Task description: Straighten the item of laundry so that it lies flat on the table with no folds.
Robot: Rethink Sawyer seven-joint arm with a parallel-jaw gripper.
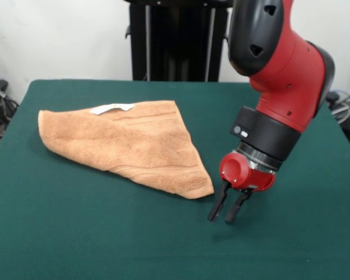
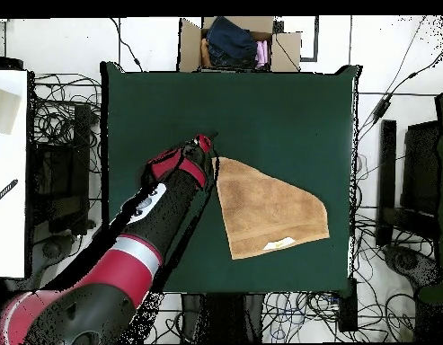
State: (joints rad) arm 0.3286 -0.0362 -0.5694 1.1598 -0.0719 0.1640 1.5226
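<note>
Green felt of the table (image 1: pixel 105 245) fills the foreground of the front view. Left of centre lies the towel (image 1: pixel 128 143), folded into a rough triangle: a rounded corner at the far left, a small white label (image 1: pixel 112 108) on the far edge, and a pointed corner (image 1: pixel 201 189) reaching toward the camera at the right. Hemmed bands run across the upper layer, which suggests at least one layer lies doubled beneath.

Right of the pointed corner hangs the hand (image 1: pixel 228 209), its two dark fingers (image 1: pixel 217 204) spread wide open, holding nothing, tips low over the table and just beside the cloth without touching it. The overhead view shows the same arrangement, the hand (image 2: pixel 207 141) beside the towel's (image 2: pixel 270 211) apex.

Terry cloth of this kind is probably light, limp and high in friction against felt; it should drape rather than keep shape. A pinch on the top layer alone at the pointed corner seems the best hold, since seizing both layers would drag the whole towel unopened.
</note>
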